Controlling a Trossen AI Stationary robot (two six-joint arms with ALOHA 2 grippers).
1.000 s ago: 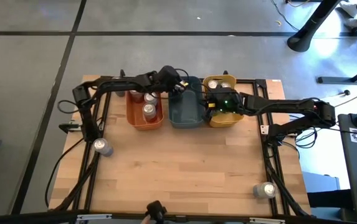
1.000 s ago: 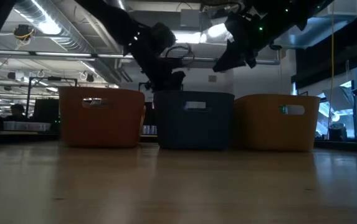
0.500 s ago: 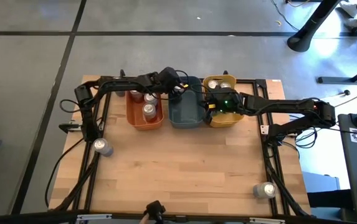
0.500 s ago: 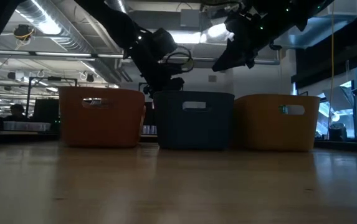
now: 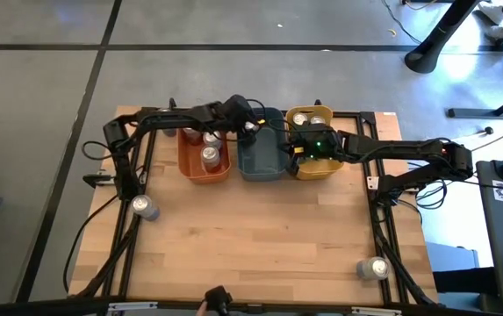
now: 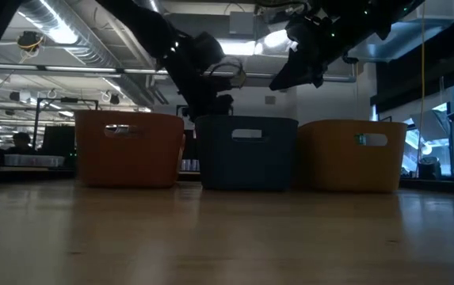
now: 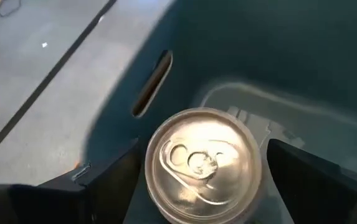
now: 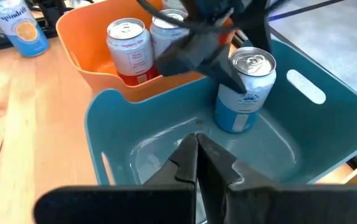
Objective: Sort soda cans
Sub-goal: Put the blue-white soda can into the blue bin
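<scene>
My left gripper (image 5: 249,125) reaches into the blue bin (image 5: 264,162) and is open around a pale blue-and-white soda can (image 8: 243,96) with a silver top (image 7: 203,163). My right gripper (image 8: 197,149) is shut and empty. It hovers by the border of the blue bin and the yellow bin (image 5: 317,167), facing the blue bin. The orange bin (image 5: 200,171) holds red-and-white cans (image 8: 128,53). The yellow bin holds cans (image 5: 301,119). Two more cans stand on the table, one at the left (image 5: 145,207) and one at the near right (image 5: 374,268). My left gripper has the can's upper side wall (image 8: 253,84) between its two open fingers, one on each side, coming from above and pointing down. The can stands upright inside the blue bin. Its lower end (image 8: 231,127) is at the bin's floor; whether it rests there I cannot tell.
The three bins stand in a row at the table's far edge, also seen in the low view as orange (image 6: 127,148), blue (image 6: 246,152) and yellow (image 6: 353,154). A can with an orange picture (image 8: 22,28) stands on the table beyond the orange bin. Bare wood fills the middle (image 5: 260,237).
My left gripper has stayed in the blue bin with the can, shifting only slightly. My right gripper has kept still.
</scene>
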